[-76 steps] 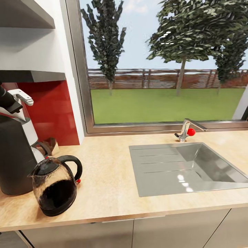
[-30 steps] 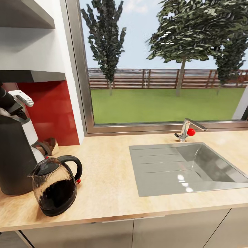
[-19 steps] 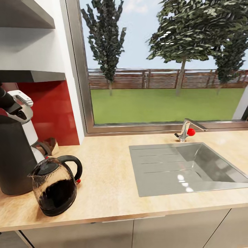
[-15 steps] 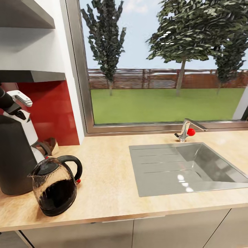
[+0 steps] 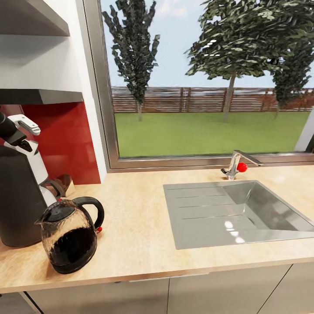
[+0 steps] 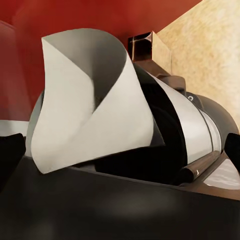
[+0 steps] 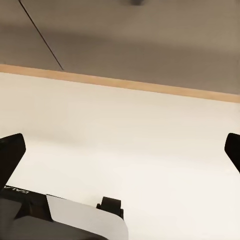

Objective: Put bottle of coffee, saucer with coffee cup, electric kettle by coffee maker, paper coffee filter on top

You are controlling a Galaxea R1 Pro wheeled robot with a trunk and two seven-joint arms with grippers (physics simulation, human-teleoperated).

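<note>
At frame left the left gripper hovered above the coffee maker, jaws apart, filter between; right gripper spread wide; kettle alongside.

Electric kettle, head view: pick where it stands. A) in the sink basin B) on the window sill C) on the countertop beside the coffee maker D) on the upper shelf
C: the electric kettle stands on the countertop, right beside the tall dark coffee maker, well left of the sink.

Black fingertips, white-and-black wrist housing
</note>
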